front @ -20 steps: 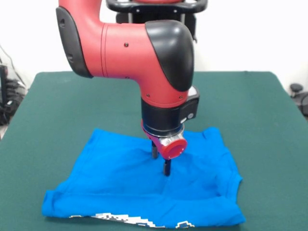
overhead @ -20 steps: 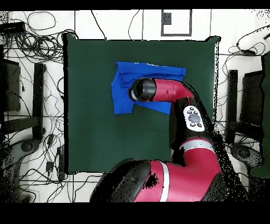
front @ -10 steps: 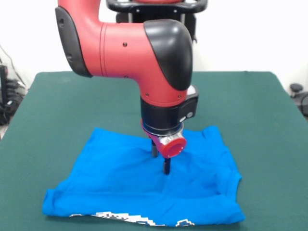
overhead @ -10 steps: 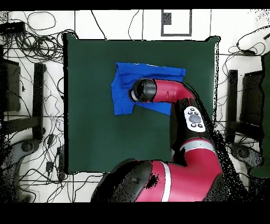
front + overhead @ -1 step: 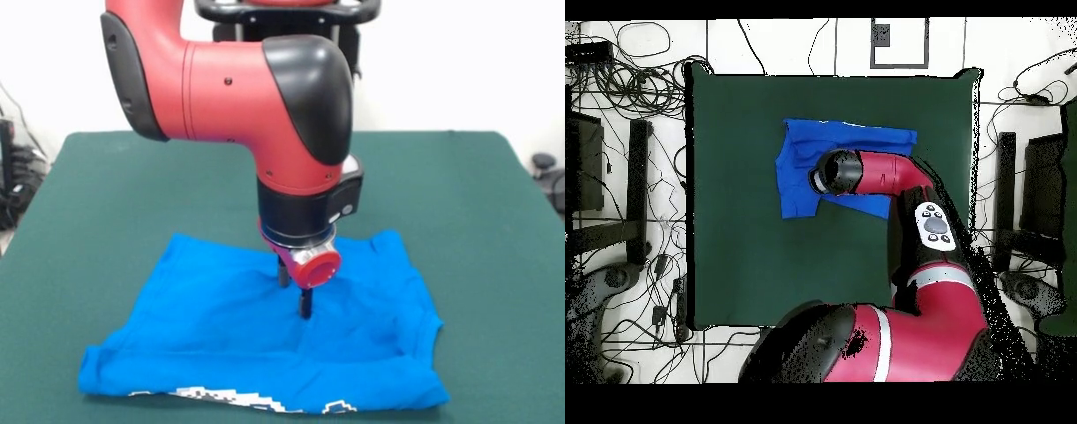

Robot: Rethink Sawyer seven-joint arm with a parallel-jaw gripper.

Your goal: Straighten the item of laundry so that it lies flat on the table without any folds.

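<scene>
While the jaws are pressing down at the middle of the T-shirt, their two dark prongs are standing wide apart and pinching no cloth. One shirt is lying on one green worktop, its front hem folding over and exposing the printed side. Dragging from here is risking bunching toward the shirt's centre, or the cloth slipping free, deepening the fold.
</scene>
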